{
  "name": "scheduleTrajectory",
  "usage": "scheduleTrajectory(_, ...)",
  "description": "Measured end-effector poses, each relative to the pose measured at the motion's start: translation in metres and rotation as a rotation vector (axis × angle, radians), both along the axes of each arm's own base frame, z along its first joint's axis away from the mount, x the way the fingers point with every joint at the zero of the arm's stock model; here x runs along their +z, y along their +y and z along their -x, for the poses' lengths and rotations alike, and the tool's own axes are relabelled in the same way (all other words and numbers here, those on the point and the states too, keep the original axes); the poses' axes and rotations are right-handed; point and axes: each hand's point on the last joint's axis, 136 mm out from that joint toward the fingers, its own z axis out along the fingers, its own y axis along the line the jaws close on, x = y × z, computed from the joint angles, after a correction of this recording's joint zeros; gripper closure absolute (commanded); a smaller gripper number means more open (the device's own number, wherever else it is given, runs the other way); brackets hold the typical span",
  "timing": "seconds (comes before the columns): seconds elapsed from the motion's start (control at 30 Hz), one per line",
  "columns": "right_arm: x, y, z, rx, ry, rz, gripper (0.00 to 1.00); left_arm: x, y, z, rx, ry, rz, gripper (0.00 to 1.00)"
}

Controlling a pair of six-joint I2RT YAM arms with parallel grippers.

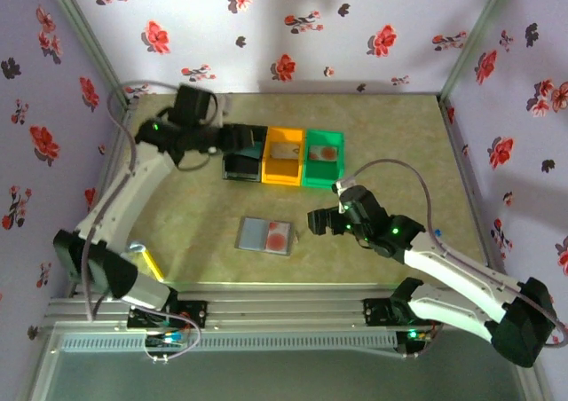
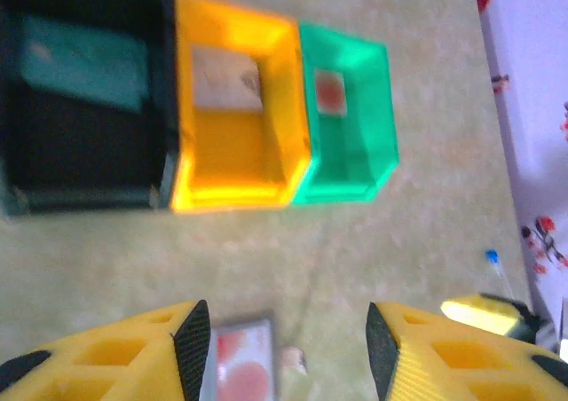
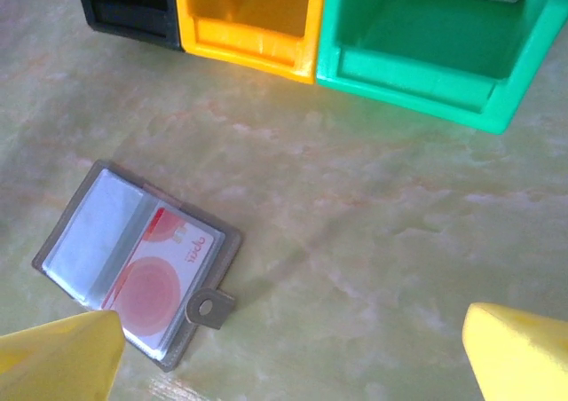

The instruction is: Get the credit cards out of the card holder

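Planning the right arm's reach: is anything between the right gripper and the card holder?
Nothing visible. Bare table lies between the open right gripper and the open card holder; the bins stand farther back.

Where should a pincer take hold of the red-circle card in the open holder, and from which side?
Probably its edge beside the fold, coming from above. The card lies flat in the holder, with the tab crowding its outer edge. It is thin and flush, so that edge likely needs lifting first; where the sleeve opens cannot be told.
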Motion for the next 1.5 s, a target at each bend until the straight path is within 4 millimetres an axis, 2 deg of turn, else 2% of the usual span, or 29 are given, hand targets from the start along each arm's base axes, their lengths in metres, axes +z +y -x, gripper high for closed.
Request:
scheduleTrajectory(0.13, -0.006, 0.006, 0.003, 0.006, 0.04, -0.028, 0.06, -0.095, -0.015, 0.041, 0.017, 0.173, 0.003, 0.46)
scheduleTrajectory(0.2, -0.013, 0.01, 0.006, 0.007, 0.066, -0.035, 0.08, -0.137, -0.018, 0.06, 0.035, 0.253, 0.006, 0.46)
scheduleTrajectory(0.27, -0.021, 0.014, 0.008, 0.006, 0.091, -0.043, 0.12, -0.161, -0.025, 0.075, 0.046, 0.297, 0.027, 0.47)
scheduleTrajectory(0.33, -0.031, 0.021, 0.01, 0.006, 0.126, -0.058, 0.15, -0.174, -0.036, 0.084, 0.052, 0.319, 0.067, 0.48)
scheduleTrajectory(0.47, -0.049, 0.037, 0.017, 0.011, 0.199, -0.082, 0.22, -0.172, -0.06, 0.085, 0.055, 0.296, 0.173, 0.51)
scheduleTrajectory(0.57, -0.059, 0.051, 0.02, 0.015, 0.243, -0.102, 0.29, -0.172, -0.068, 0.084, 0.075, 0.288, 0.242, 0.54)
scheduleTrajectory(0.7, -0.07, 0.065, 0.022, 0.002, 0.292, -0.134, 0.39, -0.18, -0.066, 0.085, 0.122, 0.298, 0.274, 0.58)
scheduleTrajectory(0.83, -0.073, 0.074, 0.02, -0.022, 0.315, -0.176, 0.47, -0.195, -0.058, 0.092, 0.171, 0.32, 0.283, 0.58)
scheduleTrajectory(1.0, -0.074, 0.084, 0.023, -0.044, 0.333, -0.209, 0.65, -0.209, -0.053, 0.103, 0.206, 0.359, 0.281, 0.59)
scheduleTrajectory(1.2, -0.071, 0.091, 0.019, -0.09, 0.334, -0.254, 0.71, -0.204, -0.058, 0.108, 0.222, 0.349, 0.313, 0.64)
scheduleTrajectory(1.5, -0.087, 0.101, 0.016, -0.134, 0.374, -0.272, 0.73, -0.218, -0.049, 0.116, 0.266, 0.374, 0.296, 0.65)
